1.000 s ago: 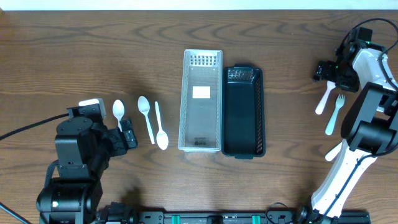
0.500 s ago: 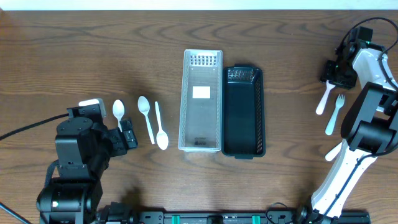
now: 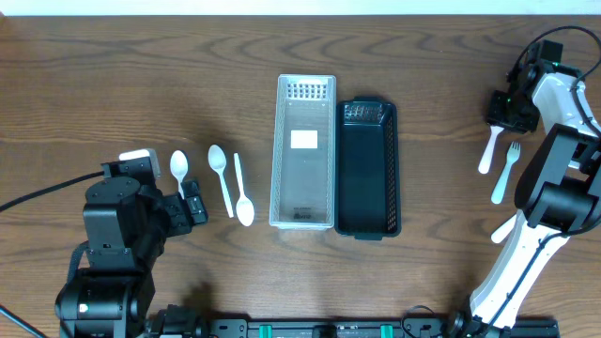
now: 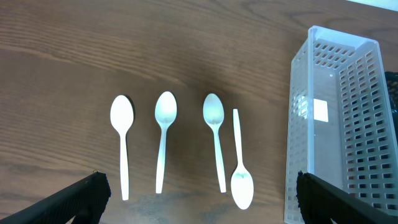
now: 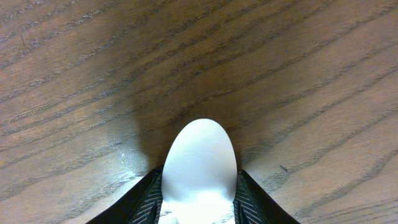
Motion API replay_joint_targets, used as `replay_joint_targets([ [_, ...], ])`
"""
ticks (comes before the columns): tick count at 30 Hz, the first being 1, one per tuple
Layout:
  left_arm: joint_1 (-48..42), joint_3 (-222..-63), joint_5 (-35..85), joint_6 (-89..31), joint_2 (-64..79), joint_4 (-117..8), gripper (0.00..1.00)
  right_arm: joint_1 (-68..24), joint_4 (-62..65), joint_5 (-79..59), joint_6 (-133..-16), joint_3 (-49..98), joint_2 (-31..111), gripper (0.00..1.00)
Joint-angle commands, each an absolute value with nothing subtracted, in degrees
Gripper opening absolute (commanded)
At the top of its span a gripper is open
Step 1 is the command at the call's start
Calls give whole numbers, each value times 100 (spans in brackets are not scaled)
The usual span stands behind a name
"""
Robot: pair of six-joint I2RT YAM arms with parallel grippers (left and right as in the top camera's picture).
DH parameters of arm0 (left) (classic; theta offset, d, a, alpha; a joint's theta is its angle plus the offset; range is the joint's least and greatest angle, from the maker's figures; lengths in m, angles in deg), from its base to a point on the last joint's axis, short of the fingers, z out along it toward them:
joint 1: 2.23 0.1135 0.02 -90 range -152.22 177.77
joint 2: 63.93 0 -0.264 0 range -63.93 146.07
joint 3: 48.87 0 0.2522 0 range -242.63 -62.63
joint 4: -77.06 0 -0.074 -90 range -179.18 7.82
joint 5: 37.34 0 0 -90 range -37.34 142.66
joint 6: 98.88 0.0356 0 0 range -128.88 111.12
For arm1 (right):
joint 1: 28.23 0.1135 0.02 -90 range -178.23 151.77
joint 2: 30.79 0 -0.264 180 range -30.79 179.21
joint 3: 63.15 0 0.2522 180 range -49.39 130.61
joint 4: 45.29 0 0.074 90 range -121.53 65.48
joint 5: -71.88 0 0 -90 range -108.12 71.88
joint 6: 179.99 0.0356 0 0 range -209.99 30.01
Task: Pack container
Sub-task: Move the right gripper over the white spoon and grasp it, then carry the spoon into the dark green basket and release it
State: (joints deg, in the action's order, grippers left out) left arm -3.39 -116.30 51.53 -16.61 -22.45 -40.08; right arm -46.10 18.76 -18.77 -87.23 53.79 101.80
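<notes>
My right jaws (image 3: 508, 111) have stayed in place and narrowed onto the rounded end of the white utensil (image 3: 485, 155) near the worktop's right edge. I judge it ready to lift toward the clear container (image 3: 303, 150) mid-worktop. My left jaws (image 3: 192, 202) gape wide.

A clear slotted bin (image 3: 302, 153) lies open side up at mid-tabletop, with a black bin (image 3: 368, 169) touching its right side. Four white plastic spoons (image 4: 214, 124) lie to the left. A white fork (image 3: 507, 172) and a fifth spoon (image 5: 199, 165) lie far right.
</notes>
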Motion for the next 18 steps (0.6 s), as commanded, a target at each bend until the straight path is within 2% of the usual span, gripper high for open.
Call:
replay_joint_targets([
  [1, -304, -11713, 5162, -1713, -2234, -3993, 98, -4649, 1893, -1851, -8703, 5372, 10460, 35],
  [6, -304, -11713, 5162, -1713, -2234, -3993, 98, -4630, 1893, -1848, -8703, 5374, 10460, 24],
  [11, -304, -11713, 5162, -1713, -2234, -3991, 98, -4560, 1900, -1848, -8684, 5377, 10445, 2],
  [18, -304, -11713, 5162, -1713, -2234, -3984, 98, -4324, 2110, -1822, -8531, 5409, 9992, 1],
])
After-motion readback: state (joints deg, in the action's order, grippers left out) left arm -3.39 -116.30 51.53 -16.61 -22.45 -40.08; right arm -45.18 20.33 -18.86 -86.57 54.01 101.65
